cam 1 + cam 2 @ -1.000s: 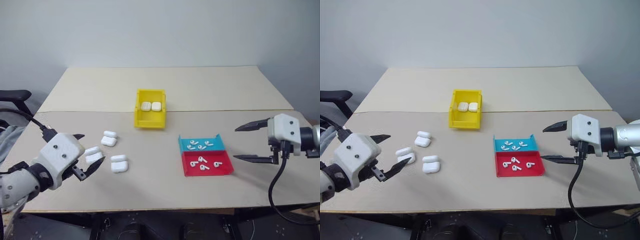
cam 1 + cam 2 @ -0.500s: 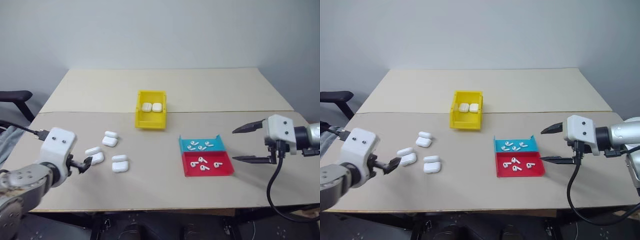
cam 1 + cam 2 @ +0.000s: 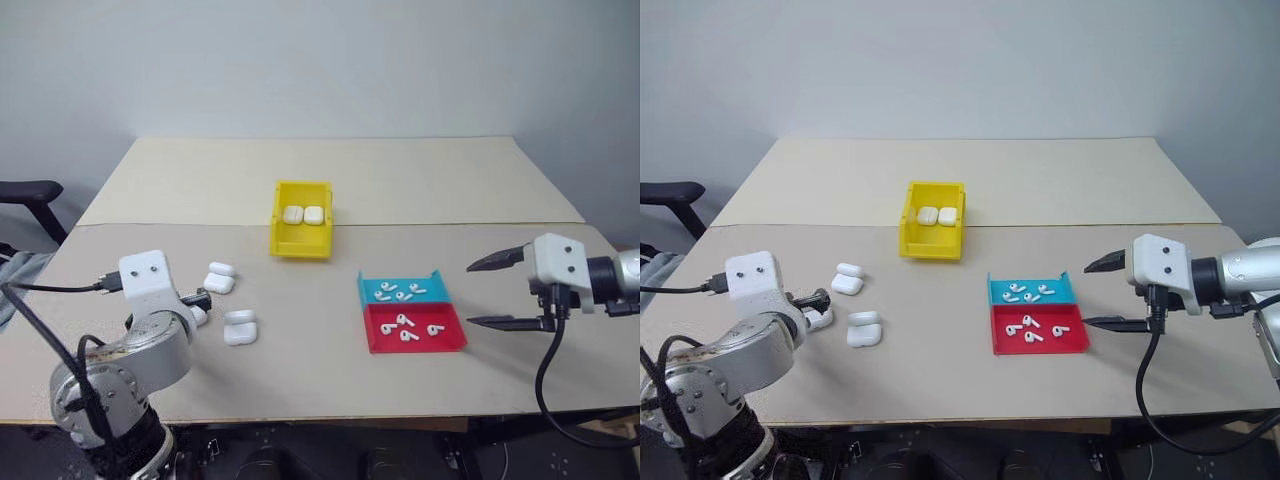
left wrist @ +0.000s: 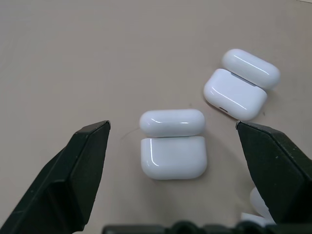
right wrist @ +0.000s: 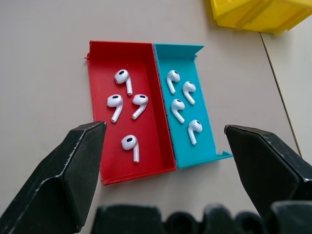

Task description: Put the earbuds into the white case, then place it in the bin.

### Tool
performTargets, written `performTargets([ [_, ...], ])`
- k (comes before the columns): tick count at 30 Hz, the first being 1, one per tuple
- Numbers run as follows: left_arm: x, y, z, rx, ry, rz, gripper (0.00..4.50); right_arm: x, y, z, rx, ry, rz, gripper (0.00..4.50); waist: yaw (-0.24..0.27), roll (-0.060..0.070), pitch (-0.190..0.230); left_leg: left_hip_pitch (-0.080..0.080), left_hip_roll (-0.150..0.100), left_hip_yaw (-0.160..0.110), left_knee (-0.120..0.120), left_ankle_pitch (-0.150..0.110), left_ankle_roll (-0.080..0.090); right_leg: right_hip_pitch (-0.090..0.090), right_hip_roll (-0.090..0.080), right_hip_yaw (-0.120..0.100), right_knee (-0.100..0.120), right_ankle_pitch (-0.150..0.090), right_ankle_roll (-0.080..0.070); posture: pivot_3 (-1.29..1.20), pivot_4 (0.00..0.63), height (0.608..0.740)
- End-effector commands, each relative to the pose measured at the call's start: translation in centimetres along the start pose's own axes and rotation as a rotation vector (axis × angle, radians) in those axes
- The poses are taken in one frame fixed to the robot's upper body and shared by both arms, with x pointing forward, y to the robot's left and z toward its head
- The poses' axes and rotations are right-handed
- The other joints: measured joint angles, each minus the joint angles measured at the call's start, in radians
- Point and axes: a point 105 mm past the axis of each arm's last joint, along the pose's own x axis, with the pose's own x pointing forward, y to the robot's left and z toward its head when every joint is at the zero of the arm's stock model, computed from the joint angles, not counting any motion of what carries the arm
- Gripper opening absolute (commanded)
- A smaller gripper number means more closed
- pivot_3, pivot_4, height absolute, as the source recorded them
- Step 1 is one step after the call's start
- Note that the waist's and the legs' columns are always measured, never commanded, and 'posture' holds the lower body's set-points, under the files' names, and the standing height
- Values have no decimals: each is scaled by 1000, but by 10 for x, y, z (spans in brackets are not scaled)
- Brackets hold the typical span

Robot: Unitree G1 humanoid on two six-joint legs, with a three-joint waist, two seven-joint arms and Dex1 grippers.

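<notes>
Hovering low near the beige table's (image 3: 400,180) left front edge, the left gripper (image 4: 173,134) had its black fingers spread wide around a small glossy white rounded case (image 4: 173,144) with its lid open, touching nothing as far as the wrist view showed. Two more such cases lay close by. Tiny white plastic earbuds (image 5: 124,105) sat in shallow red (image 5: 97,63) and blue trays (image 5: 204,148) toward the right front, the right gripper (image 5: 163,131) wide open above them. Mid-table, the bright yellow plastic bin (image 3: 300,235) held two cases
</notes>
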Motion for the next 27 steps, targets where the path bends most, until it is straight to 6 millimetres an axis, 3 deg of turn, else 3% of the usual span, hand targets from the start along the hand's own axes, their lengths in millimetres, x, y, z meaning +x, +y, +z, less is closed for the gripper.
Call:
performTargets([
  [1, -5, 3, 5, -50, 19, 9, 4500, -8, -4, 9, -42, 6, -31, 4489, 1, -1, 0, 0, 0, 0, 0, 0, 0, 0, 0, 0, 0, 0, 0, 0, 150, 740],
  [7, -13, 9, -1, -21, 179, -38, 4500, -8, -3, 10, -38, 5, -33, 4489, 4, 0, 0, 1, 0, 1, -1, 1, -2, -2, -2, 2, 1, 0, -1, 0, 150, 740],
  [13, -9, 3, 4, -29, 187, -10, 4500, -7, -2, 10, -33, 3, -40, 4489, 18, 0, 0, 6, -2, 1, -3, -1, 1, 5, -3, 0, -3, -3, -6, 0, 150, 740],
  [27, 7, -4, 0, 1, 249, -11, 4500, -12, 2, 9, -12, 18, -68, 4489, 17, 0, 0, 6, -2, 1, -5, 0, 0, 6, -2, 0, -4, -1, -1, 0, 150, 740],
])
